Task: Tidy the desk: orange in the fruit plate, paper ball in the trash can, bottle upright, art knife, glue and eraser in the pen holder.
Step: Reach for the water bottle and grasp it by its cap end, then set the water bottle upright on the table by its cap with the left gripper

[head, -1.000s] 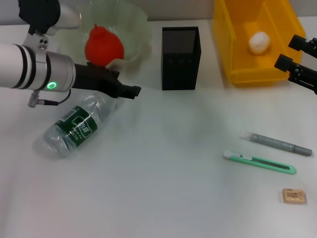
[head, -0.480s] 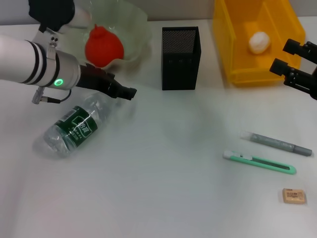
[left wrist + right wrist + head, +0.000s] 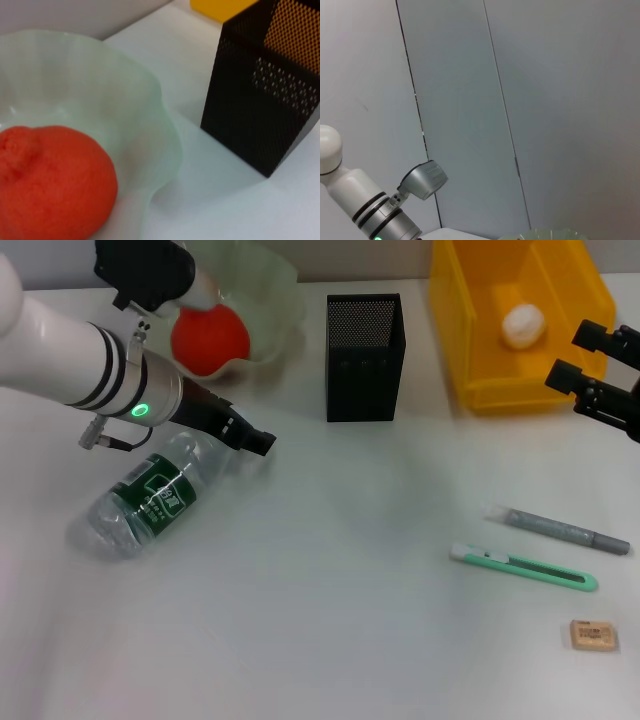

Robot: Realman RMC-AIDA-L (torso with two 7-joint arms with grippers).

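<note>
A clear bottle [image 3: 150, 495] with a green label lies on its side at the left. My left gripper [image 3: 248, 436] is just above its cap end, not holding it. The orange [image 3: 210, 340] sits in the pale green fruit plate [image 3: 268, 295]; both also show in the left wrist view, the orange [image 3: 50, 180] and the plate [image 3: 150, 105]. The black mesh pen holder [image 3: 365, 355] stands at the back centre. The paper ball [image 3: 523, 325] lies in the yellow bin [image 3: 480, 390]. My right gripper [image 3: 592, 368] is open and empty beside the bin. The grey glue stick [image 3: 555, 528], green art knife [image 3: 525, 567] and eraser [image 3: 593, 635] lie at the front right.
The pen holder [image 3: 270, 100] stands close to the plate in the left wrist view. The right wrist view shows a grey wall and my left arm [image 3: 370, 210]. The white table [image 3: 340, 620] spreads across the middle and front.
My left arm has swung right and its gripper has dropped slightly toward the bottle's cap end. My right gripper has shifted a little to the left. The objects have not moved.
</note>
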